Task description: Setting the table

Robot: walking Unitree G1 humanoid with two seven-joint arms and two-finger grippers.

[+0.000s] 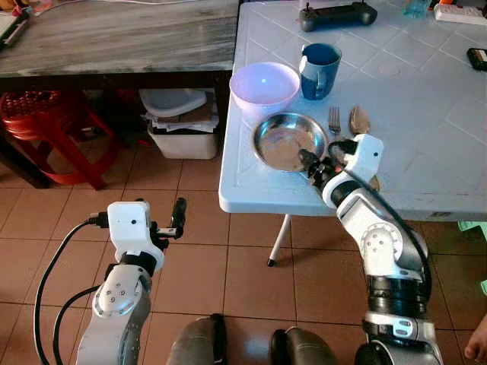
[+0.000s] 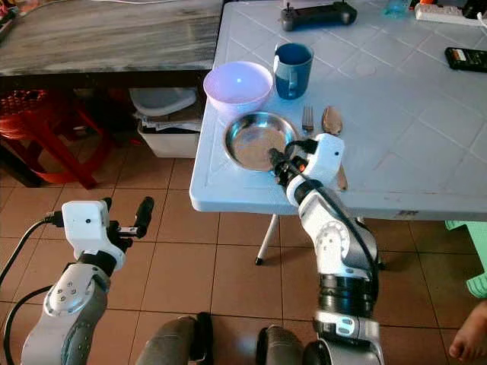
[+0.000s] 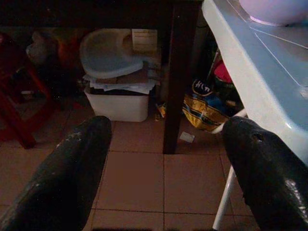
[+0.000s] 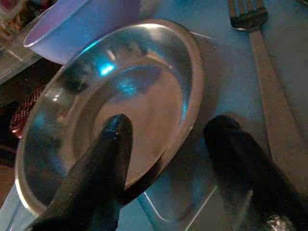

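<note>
straddling the near rim of a steel plate point(image 1: 289, 141) at the front edge of a white table point(image 1: 426, 122), right gripper point(image 1: 310, 164) with fingers parted, one inside the dish and one outside, not yet closed on it. beside the plate: one fork point(image 1: 334, 122) and one spoon point(image 1: 359, 120) just to its right, one lilac bowl point(image 1: 264, 87) touching its far-left rim, one blue mug point(image 1: 319, 70) behind, near the bowl. farther back, one black controller point(image 1: 338, 14).

seen from the right eye, same layout; left gripper point(image 2: 139, 217) held at about table height over the tiled floor point(image 2: 198, 258), well apart from the table, fingers spread and empty. under a dark wooden table point(image 2: 106, 34), one red stool point(image 2: 30, 125) and one white bin point(image 2: 171, 137).

looking along the left wrist, two black fingers point(image 3: 72, 178) set wide, nothing between them but floor tiles, the bin ahead in the shade.

looking along the right wrist, one finger point(image 4: 103, 163) resting in the plate's hollow, the other on the tabletop just outside the rim, fork alongside. likely handling: thin, stiff, light metal, smooth and prone to slip; best pinched squarely across the raised rim, then slid or lifted slowly, clear of the bowl and cutlery.
</note>
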